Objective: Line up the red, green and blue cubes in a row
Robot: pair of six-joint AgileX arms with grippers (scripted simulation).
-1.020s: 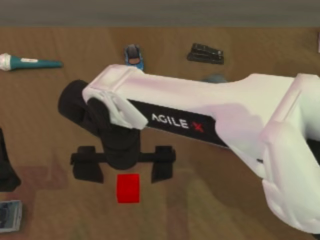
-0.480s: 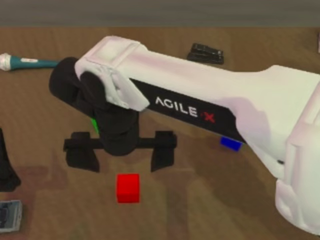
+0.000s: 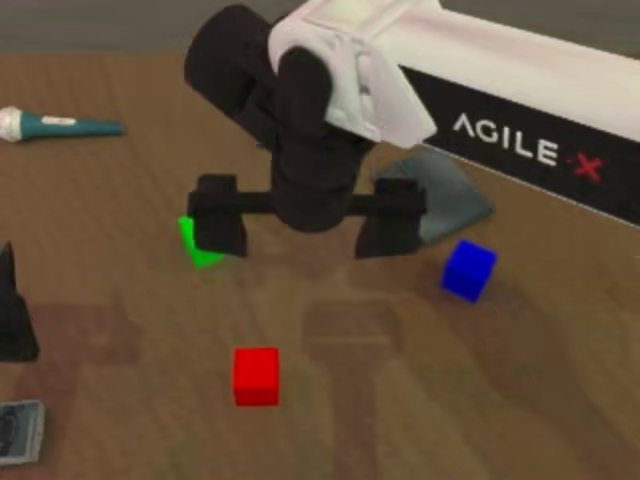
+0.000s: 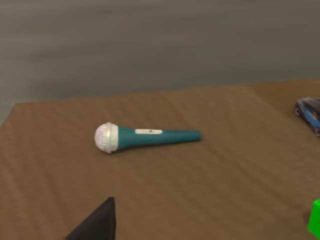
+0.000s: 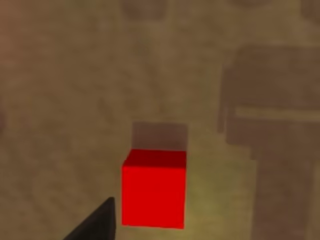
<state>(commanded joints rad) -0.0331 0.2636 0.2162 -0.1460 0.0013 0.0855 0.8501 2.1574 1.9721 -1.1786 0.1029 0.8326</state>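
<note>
Above the red cube our right gripper hangs empty with fingers spread wide; our left arm sits parked far to that cube's left; the blue cube lies up-right of it, the green cube up-left, half hidden; we risk a finger clipping green on descent.

The right gripper hides part of the green cube; the toy car is cut off.
</note>
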